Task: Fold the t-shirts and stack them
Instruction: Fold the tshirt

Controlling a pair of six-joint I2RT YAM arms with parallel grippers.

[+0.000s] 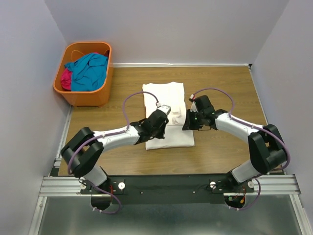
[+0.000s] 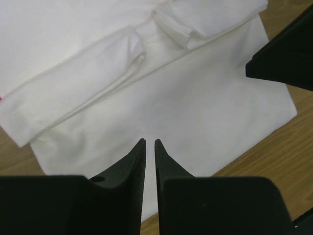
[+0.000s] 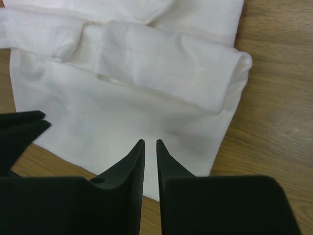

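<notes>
The white t-shirt [image 1: 164, 98] lay flat in the middle of the surface [image 1: 225, 88]. Its sides were turned in so that it made a long narrow rectangle, and both folded sleeves [image 3: 161, 68] rested across it. I judge it was spread like this so that the near hem could be carried over to the far end for the last fold. The teal-blue t-shirt [image 1: 90, 71] and the magenta t-shirt [image 1: 66, 78] lay crumpled in the orange basket [image 1: 83, 95] at the far left corner, well apart from it. My left end effector [image 2: 150, 147] hovered over the near part of the cloth, its fingers almost together and nothing between them. My right end effector [image 3: 150, 147] was the same, closed to a thin slit and empty, near the right edge of the shirt. Both my arms reached forward and bent inward, wrists tilted down toward the cloth, one the mirror of the other.
</notes>
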